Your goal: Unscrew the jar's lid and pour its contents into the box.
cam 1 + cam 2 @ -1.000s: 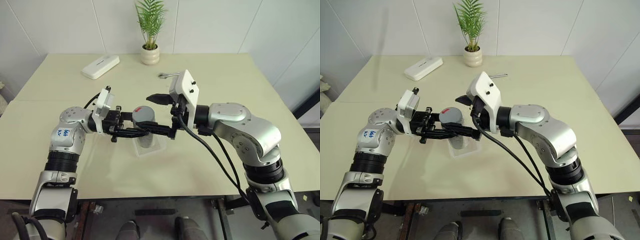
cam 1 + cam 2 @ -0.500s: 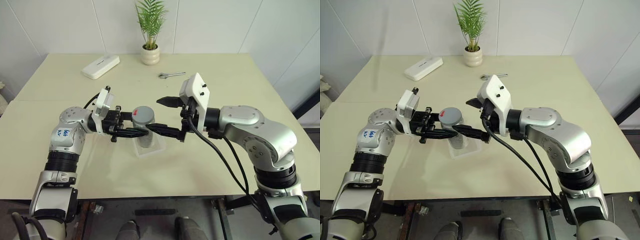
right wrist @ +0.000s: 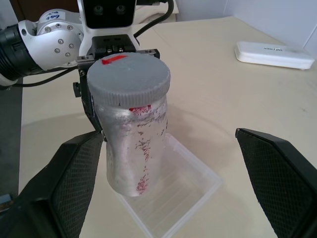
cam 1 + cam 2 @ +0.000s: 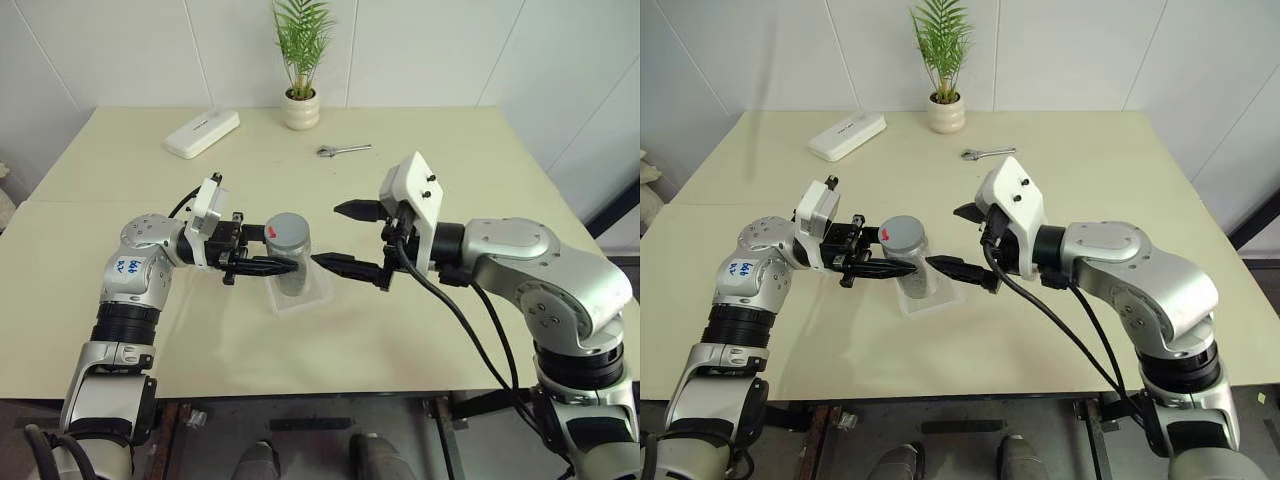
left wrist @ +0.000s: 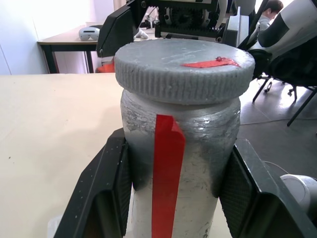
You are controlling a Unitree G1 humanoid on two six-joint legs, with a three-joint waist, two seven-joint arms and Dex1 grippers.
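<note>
The jar [image 4: 289, 262], silvery with a red label strip, stands upright over the clear box [image 4: 312, 291]. Its grey lid [image 4: 287, 227] with a red mark sits on top. My left gripper [image 4: 281, 260] is shut on the jar's body, its fingers [image 5: 101, 198] pressing both sides. To the right of the jar my right gripper [image 4: 327, 235] hangs open and apart from it, fingers [image 3: 74, 178] spread wider than the jar [image 3: 132, 148]. The lid [image 3: 129, 77] and box [image 3: 173, 198] lie ahead of it. The contents are hidden inside the jar.
A potted plant [image 4: 300, 108] stands at the table's far edge, with a flat white device [image 4: 202, 133] to its left. A small wrench [image 4: 343, 150] lies behind my right gripper. Bare tabletop [image 4: 430, 330] spreads around the box.
My right gripper, open throughout, has drawn back to the right from around the lid and now stands clear of the jar. The left gripper and the jar have not moved.
</note>
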